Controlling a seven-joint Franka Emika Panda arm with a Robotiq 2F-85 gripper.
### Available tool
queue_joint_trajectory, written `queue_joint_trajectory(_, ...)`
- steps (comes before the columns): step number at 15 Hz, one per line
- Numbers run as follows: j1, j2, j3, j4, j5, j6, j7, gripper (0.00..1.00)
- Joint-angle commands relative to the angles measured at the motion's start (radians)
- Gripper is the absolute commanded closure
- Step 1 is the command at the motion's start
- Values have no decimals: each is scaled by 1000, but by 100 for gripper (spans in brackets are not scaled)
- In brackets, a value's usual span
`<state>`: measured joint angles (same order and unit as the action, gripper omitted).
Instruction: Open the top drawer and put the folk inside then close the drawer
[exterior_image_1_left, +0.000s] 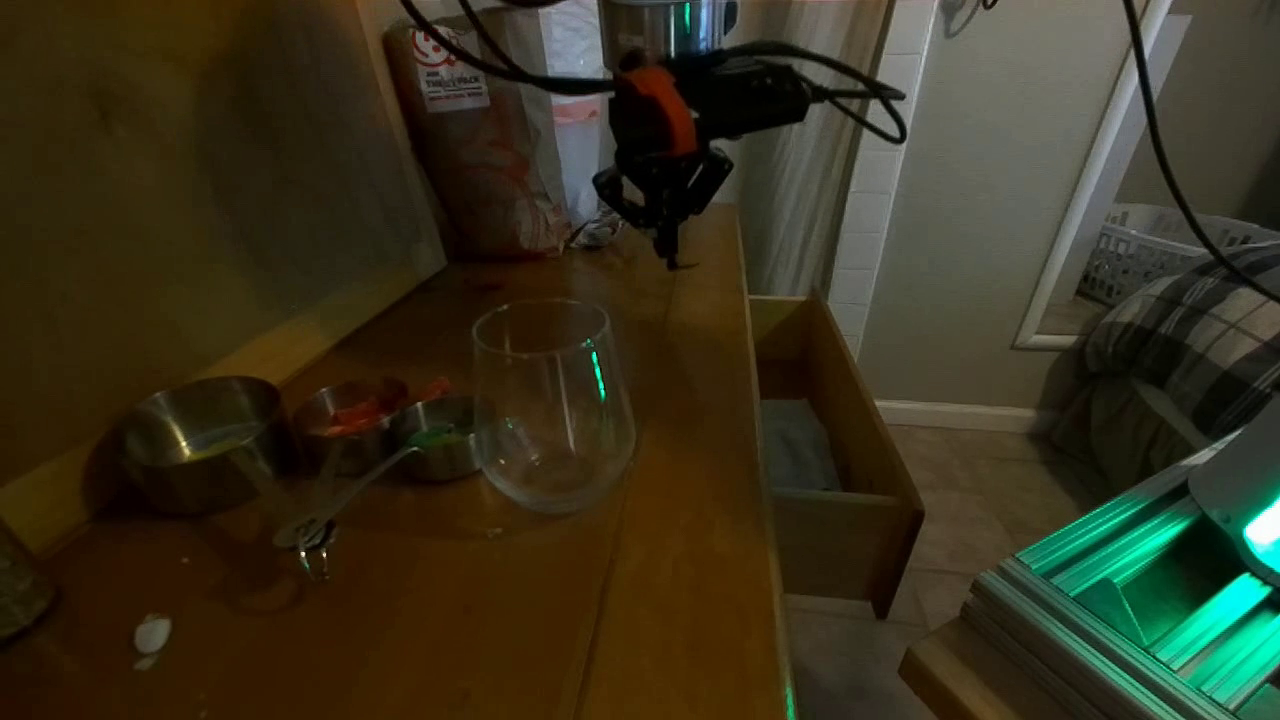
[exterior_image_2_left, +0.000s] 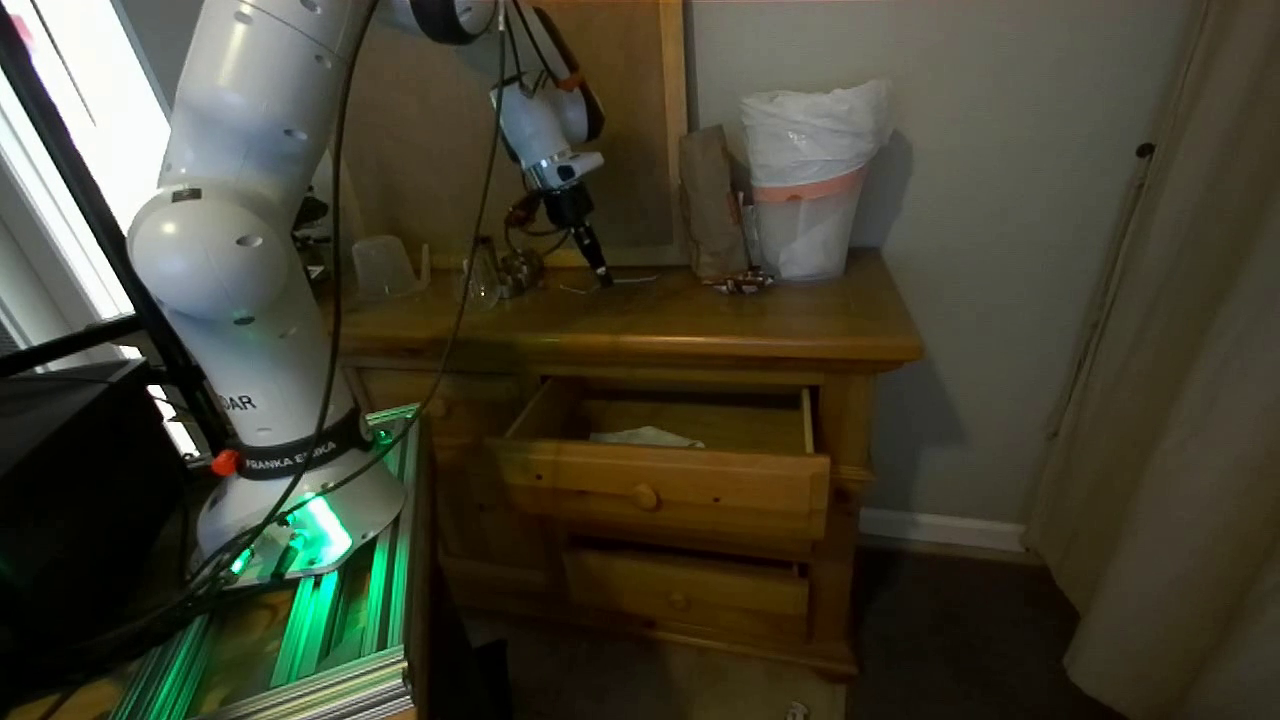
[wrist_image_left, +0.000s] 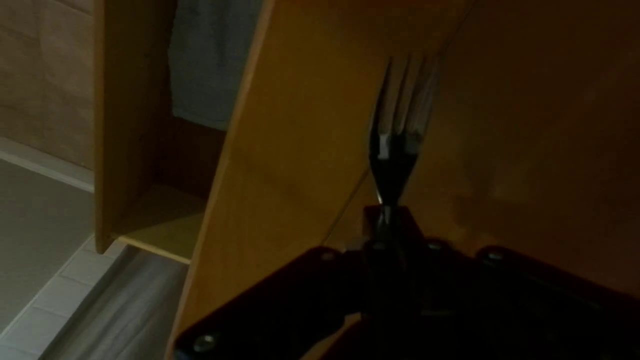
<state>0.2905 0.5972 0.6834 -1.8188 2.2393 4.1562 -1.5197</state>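
The top drawer (exterior_image_1_left: 868, 430) (exterior_image_2_left: 580, 478) of the brown dresser stands open in both exterior views, with a pale cloth (exterior_image_2_left: 650, 437) inside. It also shows at the left of the wrist view (wrist_image_left: 117, 125). My gripper (exterior_image_1_left: 668, 240) (exterior_image_2_left: 603, 278) (wrist_image_left: 387, 235) is shut on the metal fork (wrist_image_left: 395, 155) and holds it over the dresser top, behind the open drawer. In the wrist view the fork's tines point away from the fingers. Its handle is hidden between the dark fingers. The fork is only a thin line in an exterior view (exterior_image_2_left: 635, 280).
A clear glass (exterior_image_1_left: 553, 410) and metal measuring cups (exterior_image_1_left: 205, 440) stand on the dresser top (exterior_image_1_left: 690, 560). A paper bag (exterior_image_2_left: 713, 205) and a white-lined bin (exterior_image_2_left: 810, 190) stand at its far end. The lower drawer (exterior_image_2_left: 690, 595) is slightly open. Cables hang around the arm.
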Motion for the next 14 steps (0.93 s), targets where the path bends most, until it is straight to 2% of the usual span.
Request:
queue_joint_trajectory(1, -35, -171, 14, -133, 78, -18, -33, 98)
queue_joint_trajectory(5, -76, -306, 5, -268, 120, -67, -106, 98)
queue_joint_trajectory(11, -145, -510, -34, -516, 138, -359, -245, 98)
queue_joint_trajectory(12, -185, -535, -5, -547, 147, -397, -269, 98)
queue_joint_trajectory(13, -186, -549, -6, -562, 153, -412, -289, 98)
queue_joint_trajectory(14, -160, -454, -19, -491, 109, -350, -226, 98)
